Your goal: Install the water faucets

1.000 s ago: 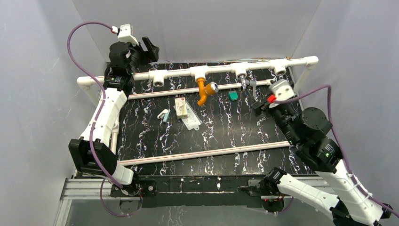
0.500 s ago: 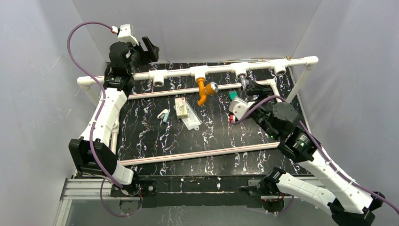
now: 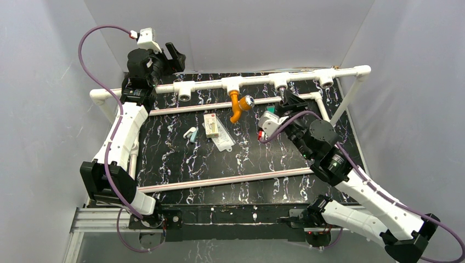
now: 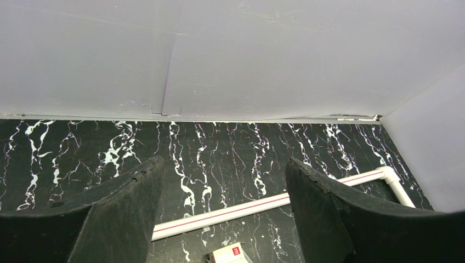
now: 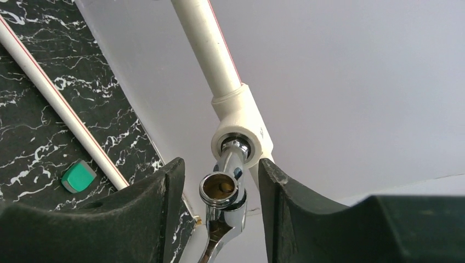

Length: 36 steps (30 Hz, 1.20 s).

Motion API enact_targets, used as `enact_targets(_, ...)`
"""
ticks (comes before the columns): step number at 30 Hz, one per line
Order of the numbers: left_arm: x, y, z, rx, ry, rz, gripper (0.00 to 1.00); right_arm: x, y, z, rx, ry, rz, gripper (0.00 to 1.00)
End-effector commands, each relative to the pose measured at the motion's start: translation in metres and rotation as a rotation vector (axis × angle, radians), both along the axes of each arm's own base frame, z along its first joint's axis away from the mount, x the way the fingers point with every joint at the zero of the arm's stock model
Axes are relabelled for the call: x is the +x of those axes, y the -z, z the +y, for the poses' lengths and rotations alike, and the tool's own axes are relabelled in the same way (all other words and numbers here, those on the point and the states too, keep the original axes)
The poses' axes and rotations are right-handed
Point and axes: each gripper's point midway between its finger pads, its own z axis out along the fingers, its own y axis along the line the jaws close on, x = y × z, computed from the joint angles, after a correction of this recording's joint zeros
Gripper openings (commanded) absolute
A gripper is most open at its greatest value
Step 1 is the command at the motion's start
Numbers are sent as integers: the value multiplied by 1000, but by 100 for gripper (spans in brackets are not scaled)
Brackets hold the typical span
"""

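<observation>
Finds chrome faucet (image 5: 222,189) at far right of tabletop (image 3: 263,159), inlet end seated in tee socket (image 5: 244,131) of white pipe (image 3: 257,80), spout mouth facing the wrist cam, lever hanging below.

Finds right gripper (image 5: 220,164) straddling faucet body, jaws apart, slim gap visible each side. Not clamped, nothing held. Judges placement as set-up for grasping body close to socket, prob. to turn or press faucet home. Cannot tell thread depth from either view.

Notes orange faucet (image 3: 237,107) further left, hanging from centre tee, spout down, shiny knob to its right. Appears installed; tightness not verifiable.

Finds left gripper (image 3: 171,55) raised at far-left corner, fully released, empty, well apart from both faucets. Judges it parked clear of right arm's work zone.

Surroundings:
- Green block (image 5: 78,176) on tabletop, near side of socket, just beside thin rod (image 5: 55,97).
- Small box (image 3: 211,125) and clear bag (image 3: 224,139) mid-tabletop, well apart from gripper.

Obstructions: pipe and socket directly behind faucet, leaving little room for fingers. Lever below jaws, likely to foul a finger on rotation. Rod and block nearby, a poss. snag for the wrist if lowered.
</observation>
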Motion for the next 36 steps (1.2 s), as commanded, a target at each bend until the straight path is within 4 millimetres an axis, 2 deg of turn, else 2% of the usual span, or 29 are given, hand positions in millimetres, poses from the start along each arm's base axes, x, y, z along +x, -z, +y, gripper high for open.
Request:
enact_targets(1,-30,174,12,64,-12,521,78,6,-18,-7,63,60,-73,58)
enact_targets(11,-30,174,12,61,-10,522,78,14,-6,-6,115,95,-56,45)
enact_targets(15,-30,174,12,62,-11,521,78,19,-3,-2,142,104,-42,36)
enact_targets(21,-30,174,12,62,-11,521,78,25,-1,-2,206,133,-11,1)
enact_targets(28,-30,173,12,58,-8,519,78,22,0,8,512,78,144,1)
enact_targets(32,-30,171,12,58,-10,514,78,19,1,18,754,38,273,1)
enact_targets(36,-30,172,12,57,-7,517,78,13,-10,26,1031,-17,390,1)
